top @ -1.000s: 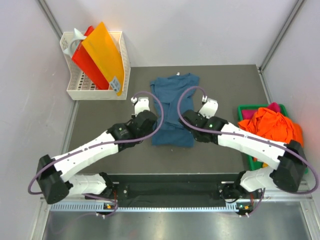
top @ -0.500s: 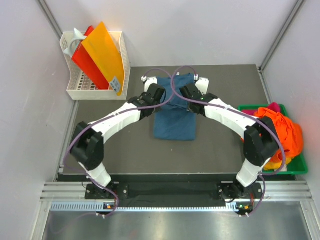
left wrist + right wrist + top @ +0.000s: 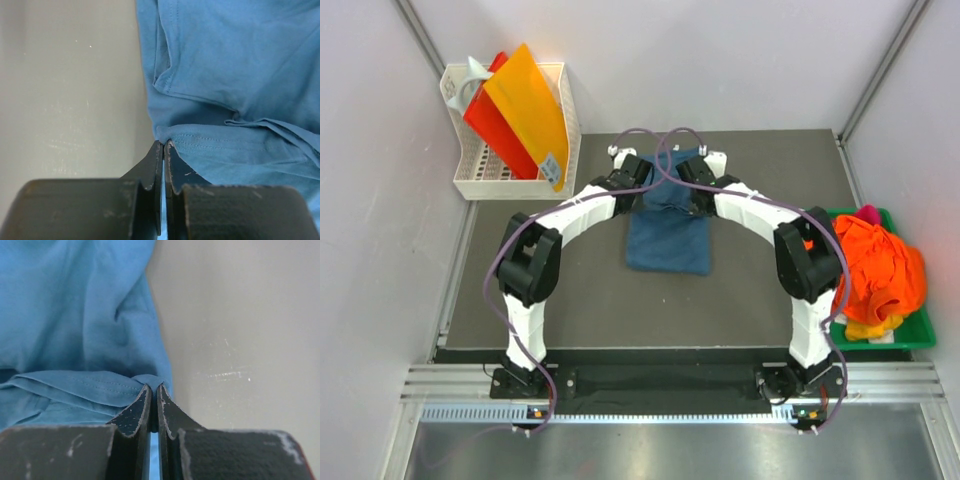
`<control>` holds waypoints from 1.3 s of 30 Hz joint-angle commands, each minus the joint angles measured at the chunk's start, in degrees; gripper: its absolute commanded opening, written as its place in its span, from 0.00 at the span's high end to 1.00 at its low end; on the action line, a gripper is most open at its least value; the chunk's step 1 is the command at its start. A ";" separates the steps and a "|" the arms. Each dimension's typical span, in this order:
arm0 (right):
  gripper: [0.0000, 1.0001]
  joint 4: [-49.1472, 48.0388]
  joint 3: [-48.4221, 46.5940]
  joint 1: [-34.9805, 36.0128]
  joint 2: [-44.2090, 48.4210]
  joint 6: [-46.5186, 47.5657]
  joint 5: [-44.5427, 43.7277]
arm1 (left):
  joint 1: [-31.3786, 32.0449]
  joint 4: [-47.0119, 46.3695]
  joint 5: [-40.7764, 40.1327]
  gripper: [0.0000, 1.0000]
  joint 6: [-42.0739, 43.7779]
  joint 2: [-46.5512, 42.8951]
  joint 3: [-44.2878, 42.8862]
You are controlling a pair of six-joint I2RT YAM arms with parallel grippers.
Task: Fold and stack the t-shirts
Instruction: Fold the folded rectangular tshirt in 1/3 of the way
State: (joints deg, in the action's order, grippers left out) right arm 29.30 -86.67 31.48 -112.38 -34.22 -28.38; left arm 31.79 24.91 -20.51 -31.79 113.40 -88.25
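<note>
The blue t-shirt, lying doubled over at the centre of the table, is being clamped at its hem corners by the left tool toward 11 o'clock and the right tool toward 1 o'clock, each being squeezed together on the cloth.

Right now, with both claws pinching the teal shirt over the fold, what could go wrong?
1. The left claw and right claw hold the teal shirt only at its hem corners, so the thin cloth could slip out before the fold is laid flat.
2. The purple cables cross above the shirt and might snag when the arms part.
</note>
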 commanded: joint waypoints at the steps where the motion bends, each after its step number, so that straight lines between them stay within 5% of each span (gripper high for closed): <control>1: 1.00 -2.05 -1.48 -1.16 -1.09 1.08 1.48 | -0.15 -0.74 1.53 1.00 0.33 1.55 -2.81; 4: 0.96 -2.23 -0.78 -1.69 -1.79 1.26 2.01 | -0.24 -0.30 2.05 1.00 0.50 2.52 -3.24; 6: 0.81 -2.75 -0.52 -1.60 -1.01 2.04 2.36 | -0.24 0.49 1.88 0.79 0.59 2.09 -3.94; 10: 0.23 -5.22 0.37 -1.34 3.65 4.24 4.03 | 1.69 -1.87 -4.25 0.40 3.92 -3.78 -3.51; 12: 0.16 -3.11 -1.21 -0.12 6.10 5.21 3.51 | 2.57 -2.41 -5.33 0.20 4.72 -5.73 -3.42; 26: 0.18 -8.46 23.65 8.77 17.44 -5.68 5.79 | 6.00 -9.69 2.58 0.17 -6.35 -23.49 29.60; 39: 0.19 -9.70 31.47 10.79 20.18 -8.23 5.88 | 6.00 -10.49 2.23 0.13 -8.20 -26.04 34.46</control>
State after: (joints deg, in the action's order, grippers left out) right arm 21.80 -57.17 41.41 -95.24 -40.75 -22.57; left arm 37.65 17.43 -18.65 -38.37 89.23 -53.80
